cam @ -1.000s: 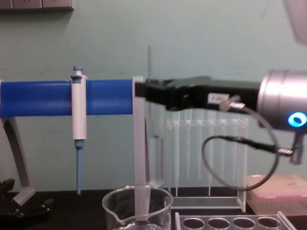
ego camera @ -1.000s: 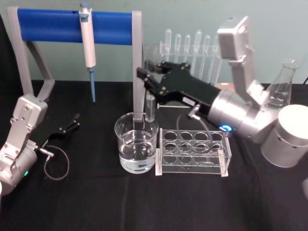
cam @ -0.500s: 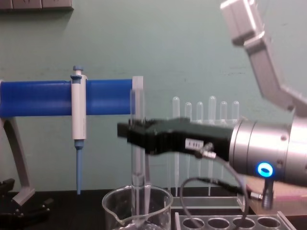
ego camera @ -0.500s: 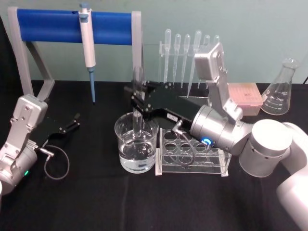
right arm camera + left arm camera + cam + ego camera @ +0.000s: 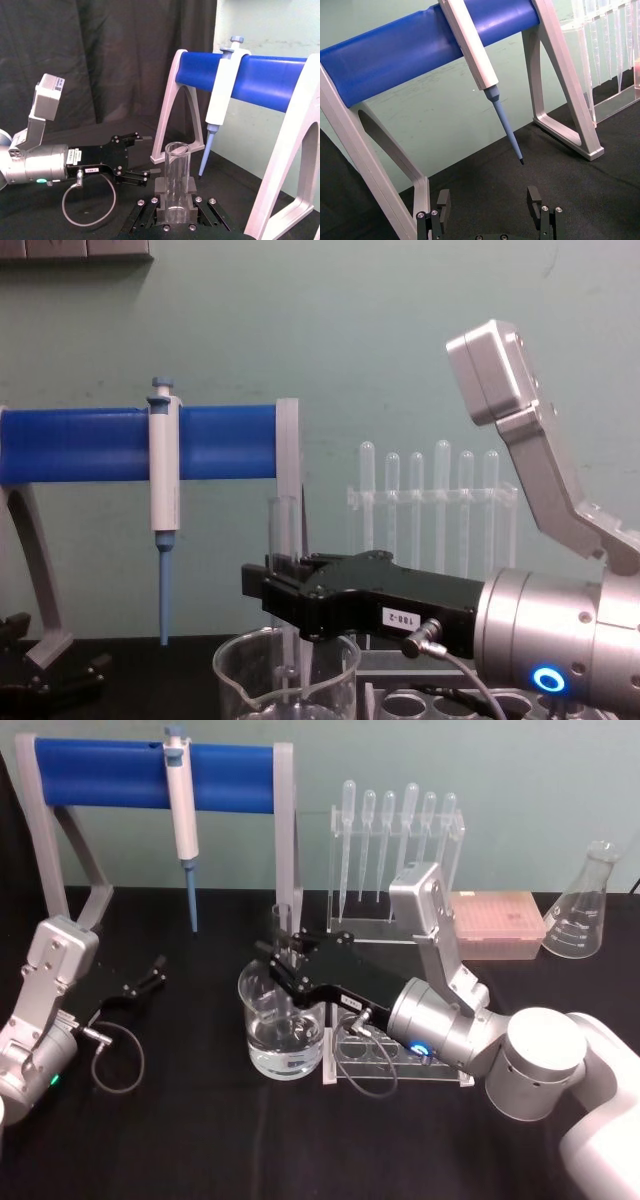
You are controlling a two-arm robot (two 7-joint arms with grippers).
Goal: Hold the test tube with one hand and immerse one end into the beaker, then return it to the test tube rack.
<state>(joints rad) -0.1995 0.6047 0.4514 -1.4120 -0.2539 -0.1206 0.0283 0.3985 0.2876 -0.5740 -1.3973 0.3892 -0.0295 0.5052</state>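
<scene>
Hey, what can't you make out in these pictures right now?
- Test tube lower end: head view, behind the right gripper clamping it.
- Beaker bottom: chest view, cut by the lower edge; tip depth unclear.
- Test tube rack middle: head view, under the right arm.
- Left gripper, open at table's left, hides nothing.

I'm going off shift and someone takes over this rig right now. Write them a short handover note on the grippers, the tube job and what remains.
Right gripper: shut on the test tube, holding it upright at the beaker.
Left gripper: parked low at the left of the table, jaws open, holding nothing.
Tube: its lower end is down inside the beaker, which holds water; I cannot tell whether the tip is wet.
Done: tube grasped and brought into the beaker.
Left: confirm the dip, lift the tube out, set it in the test tube rack just right of the beaker, release.
</scene>
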